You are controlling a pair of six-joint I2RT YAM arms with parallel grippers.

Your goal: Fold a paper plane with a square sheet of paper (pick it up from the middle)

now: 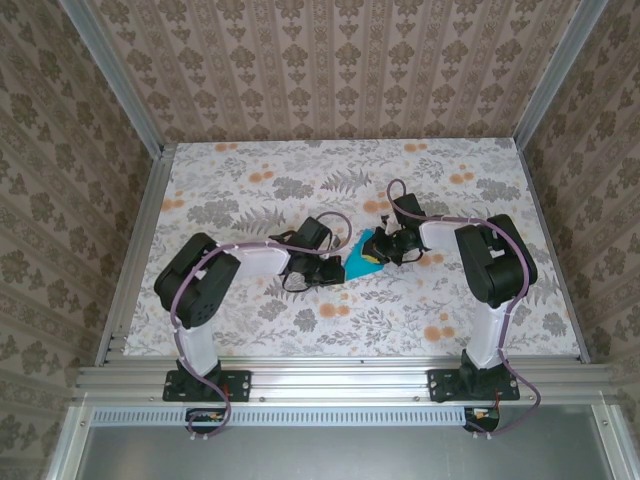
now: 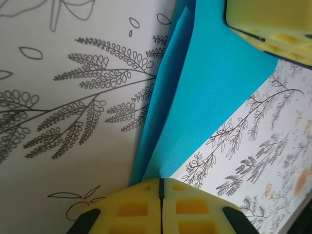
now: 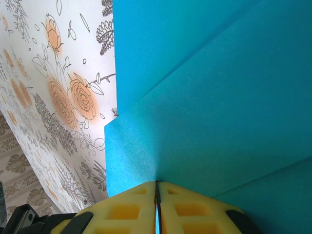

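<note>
Both jaws grip the square sheet of paper (image 1: pixel 357 266), its edges cut off.

Table top (image 1: pixel 300 325): white covering, grey leaf prints, scattered orange flowers. Three walls (image 1: pixel 330 70): beige damask wallpaper, vertical stripes. Aluminium posts (image 1: pixel 112 75) at back corners. Aluminium rail (image 1: pixel 340 378) along near table edge; grey panel (image 1: pixel 330 450) beyond rail, nearest camera.

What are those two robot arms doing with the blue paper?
Both arms are working on one teal paper in the middle of the flowery table. The left gripper and the right gripper are each pinched shut on it. The paper shows folded layers, but it is not a finished plane yet.
</note>
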